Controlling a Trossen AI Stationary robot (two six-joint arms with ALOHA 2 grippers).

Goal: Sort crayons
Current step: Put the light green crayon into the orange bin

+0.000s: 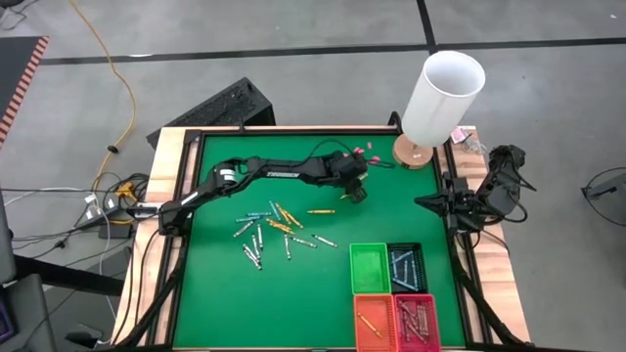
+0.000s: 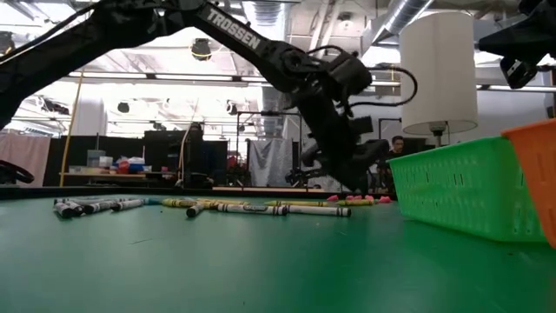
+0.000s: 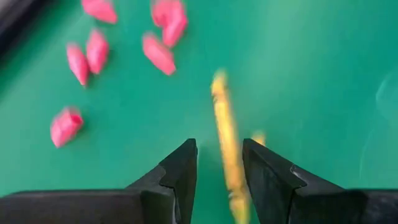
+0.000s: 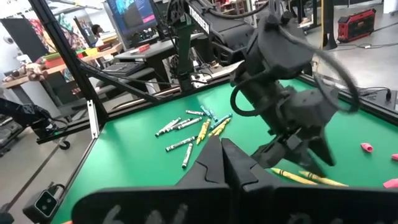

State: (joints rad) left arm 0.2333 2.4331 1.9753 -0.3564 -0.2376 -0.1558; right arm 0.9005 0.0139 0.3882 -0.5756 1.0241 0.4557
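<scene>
crayons (image 1: 269,230) | loose scatter, lying flat | some sorted in bins

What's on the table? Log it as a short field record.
left tool: open, astride a yellow crayon at the far side of the mat
right tool: shut, parked at the table's right edge
pink pieces: scattered beside that crayon
loose crayons: mid-mat pile
bins: green, black, orange, red

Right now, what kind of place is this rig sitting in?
Likely a robotics lab or workshop. The green table stands on a bare floor with taped lines and a trailing yellow cable; behind it are monitors, equipment benches and exposed ceiling ducting. A person sits in the background.
</scene>
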